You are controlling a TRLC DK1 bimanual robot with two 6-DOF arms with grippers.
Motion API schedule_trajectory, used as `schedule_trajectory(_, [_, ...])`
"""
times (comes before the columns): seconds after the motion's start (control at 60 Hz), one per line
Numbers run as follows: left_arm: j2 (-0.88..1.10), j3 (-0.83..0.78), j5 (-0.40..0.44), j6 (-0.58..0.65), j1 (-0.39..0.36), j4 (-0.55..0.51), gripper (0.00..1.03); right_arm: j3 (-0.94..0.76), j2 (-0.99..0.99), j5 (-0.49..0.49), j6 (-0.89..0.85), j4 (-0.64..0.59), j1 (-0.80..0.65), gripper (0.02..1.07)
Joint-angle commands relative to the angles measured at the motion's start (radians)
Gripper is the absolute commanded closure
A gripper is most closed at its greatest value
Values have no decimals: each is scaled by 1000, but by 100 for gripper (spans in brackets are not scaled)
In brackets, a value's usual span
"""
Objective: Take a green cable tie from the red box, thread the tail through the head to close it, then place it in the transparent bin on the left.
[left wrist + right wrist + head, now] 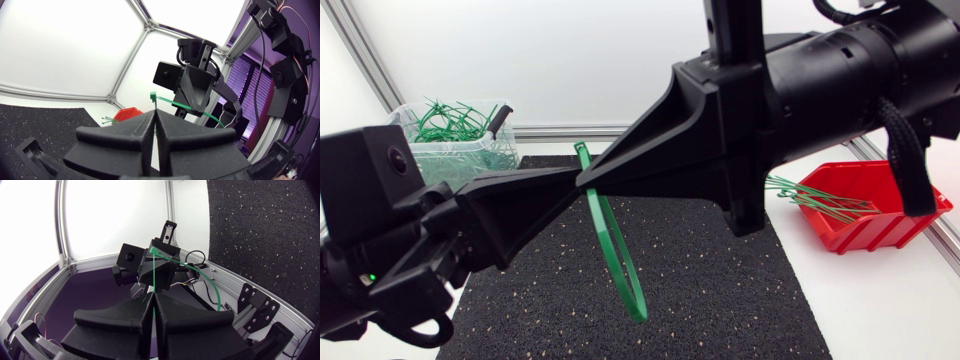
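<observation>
Left jaws and right jaws are both clamped, tip to tip, pinching the slim green plastic cable tie (641, 300), its loop hanging above the black speckled mat (720, 290) on the desk (880, 300). Threading looks underway: hold the head steady, feed the tail straight, don't twist.

red box (880, 215) partly behind right arm (840, 70), clear bin (460, 150) corner behind left arm (380, 230), gripped stretch of cable tie (636, 305) hidden
</observation>
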Motion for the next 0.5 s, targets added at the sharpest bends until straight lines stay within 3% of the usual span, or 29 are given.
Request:
schedule_trajectory(0.0, [-12,-12,-2,8,0,18,100,-26,-7,-8,28,11,-8,101])
schedule_trajectory(0.483, [-31,-12,-3,28,-25,6,100,-43,2,-10,42,37,-15,101])
